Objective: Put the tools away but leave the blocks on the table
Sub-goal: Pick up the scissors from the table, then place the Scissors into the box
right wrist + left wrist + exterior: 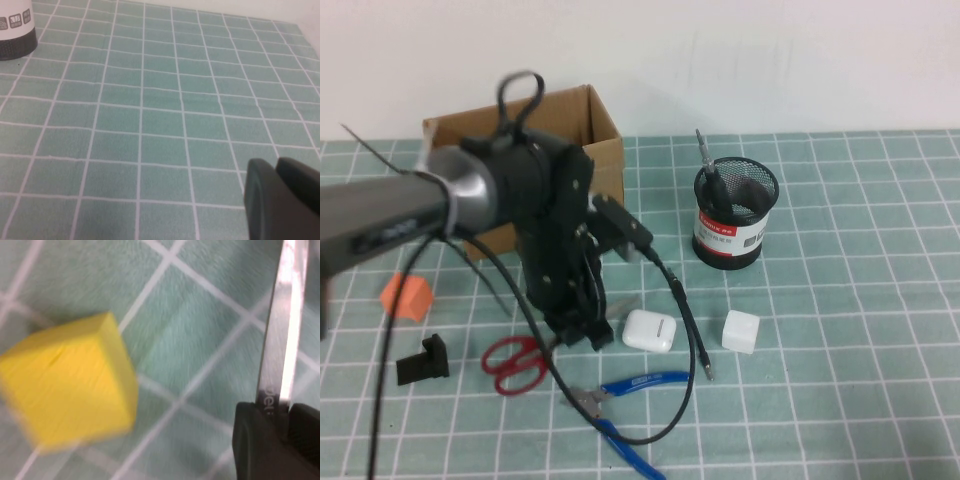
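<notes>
My left gripper [582, 335] [281, 412] is up off the table [840, 300], shut on the metal blade of the red-handled scissors [515, 362] [282, 325]. The yellow block [65, 385] lies close beside it; my arm hides this block in the high view. The blue-handled pliers [630, 400] lie nearer the front edge. A thin black pen-like tool [693, 330] rests between the earbud case and the white block [741, 331]. The screwdriver [708, 165] stands in the mesh cup [735, 215]. The orange block [408, 296] sits far left. My right gripper [280, 172] hangs shut over bare cloth.
An open cardboard box [595, 125] stands at the back behind my left arm. A white earbud case [650, 330] lies right of the left gripper. A black L-shaped bracket [424, 360] is at the front left. The arm's black cable [675, 410] loops over the pliers.
</notes>
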